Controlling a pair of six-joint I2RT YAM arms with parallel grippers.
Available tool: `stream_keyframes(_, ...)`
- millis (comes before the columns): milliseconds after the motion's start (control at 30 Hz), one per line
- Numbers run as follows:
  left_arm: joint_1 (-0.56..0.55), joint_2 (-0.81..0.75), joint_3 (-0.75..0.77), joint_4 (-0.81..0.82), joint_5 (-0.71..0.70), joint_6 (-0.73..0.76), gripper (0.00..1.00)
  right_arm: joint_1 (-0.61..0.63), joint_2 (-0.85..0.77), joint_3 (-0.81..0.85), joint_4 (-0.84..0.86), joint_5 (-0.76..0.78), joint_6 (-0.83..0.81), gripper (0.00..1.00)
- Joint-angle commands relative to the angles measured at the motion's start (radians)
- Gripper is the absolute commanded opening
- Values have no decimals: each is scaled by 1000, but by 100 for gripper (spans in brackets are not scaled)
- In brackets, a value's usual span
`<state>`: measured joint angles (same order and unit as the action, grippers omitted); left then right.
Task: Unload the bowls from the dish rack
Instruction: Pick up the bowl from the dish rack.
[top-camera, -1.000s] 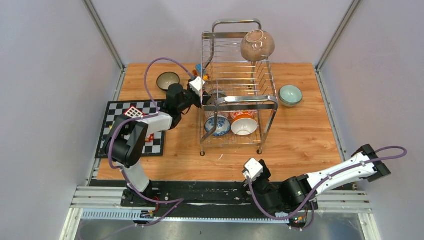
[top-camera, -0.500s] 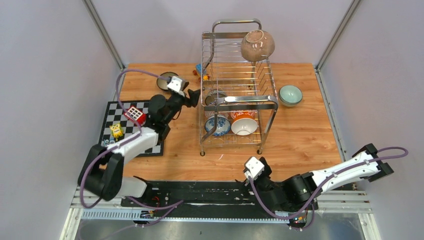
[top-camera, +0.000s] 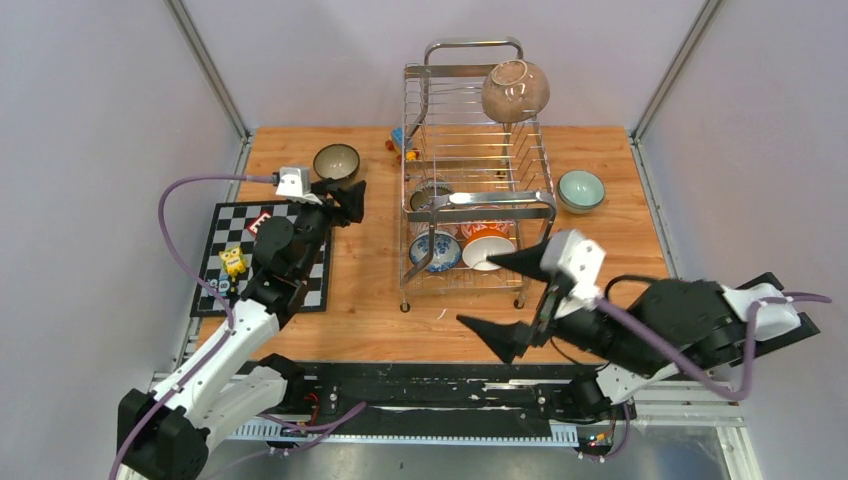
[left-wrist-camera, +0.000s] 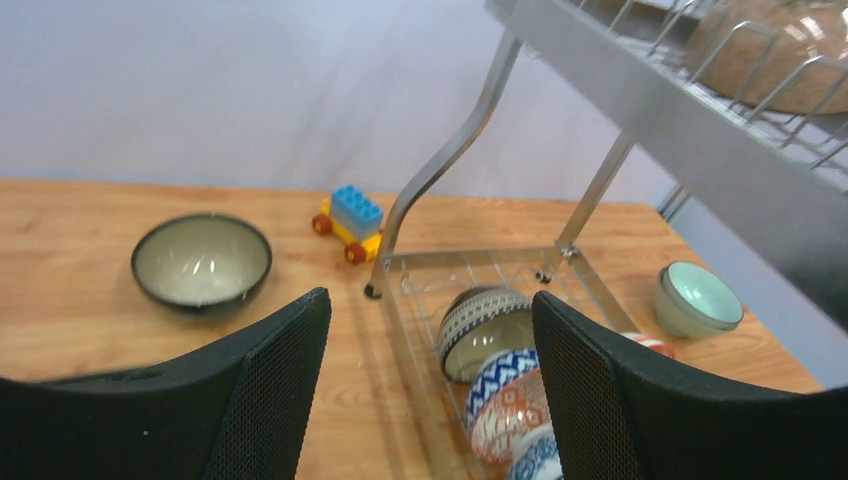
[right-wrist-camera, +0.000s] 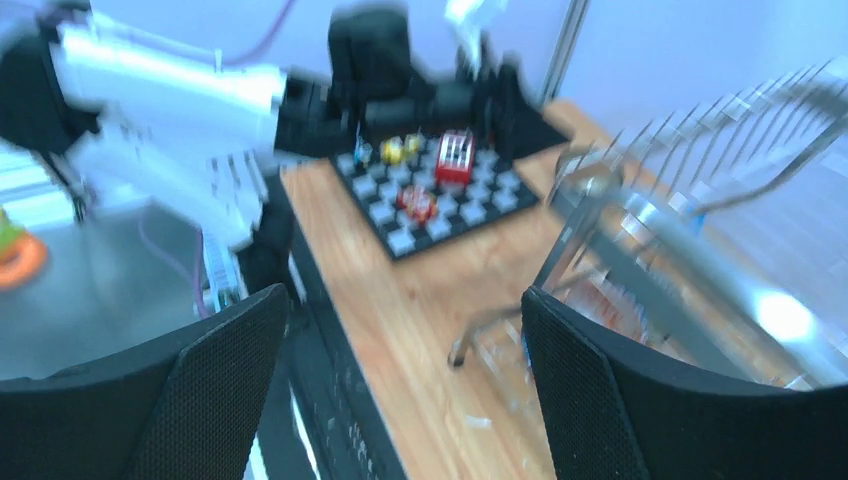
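The right claw (top-camera: 477, 292) stood wide open and empty, just in front of the rack (top-camera: 500, 197), with its wrist picture too blurred for fine detail. The left claw (left-wrist-camera: 430, 300) was also wide open and held nothing. It hung off the rack's left side, above the table (top-camera: 600, 290).

Two bowls already sat out on the wood: a dark bowl (top-camera: 336, 160) to the left of the rack and a green bowl (top-camera: 581, 190) to its right. The rest were in the rack. A brown bowl (top-camera: 515, 91) lay tipped on the top tier. On the bottom tier a striped bowl (left-wrist-camera: 485, 330), a blue-and-white bowl (top-camera: 436, 250) and an orange-and-white bowl (top-camera: 488, 250) stood on edge among others.

The step in hand looked like the right claw's quick swing upward, high above the table. To take a front bowl from the bottom tier, the claw should go in low, under the front handle and the upper shelf. It should then take a single rim, with one finger inside the bowl and one outside. The bowl should be lifted free of the prongs before it is drawn out, so that it does not drag its neighbours or shift the rack. The left claw would do best to keep off that side, clear of the toy blocks (left-wrist-camera: 348, 222) and the chequered board (top-camera: 230, 218).
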<state>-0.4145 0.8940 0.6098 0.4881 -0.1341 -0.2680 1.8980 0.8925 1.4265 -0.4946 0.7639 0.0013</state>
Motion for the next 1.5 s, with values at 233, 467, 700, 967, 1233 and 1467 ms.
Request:
stream_keyframes(233,-4,-138,21,-339,-81,-157,77,-390,277,655,92,-11,-291,91)
stream_keyframes(467,-4,-211,2,-453,-97,-212,79,-893,535,918,-148,-349,27,91)
stream_keyframes(700,-4,-293,29,-704,-172,-242,82,-1577,370,466,168,-764,597,88)
stream_keyframes(967,-4,-338,-1,-765,-154,-300,92,-2039,295,-135,808,-1137,1211,89)
stream_keyframes(1233,-4,-306,-42,-748,-35,-410,100,-2127,539,-265,1442,-1278,1625,90)
stream_keyframes(1467,-4,-262,-46,-760,-37,-441,100,-2122,670,-274,1638,-1359,1745,88)
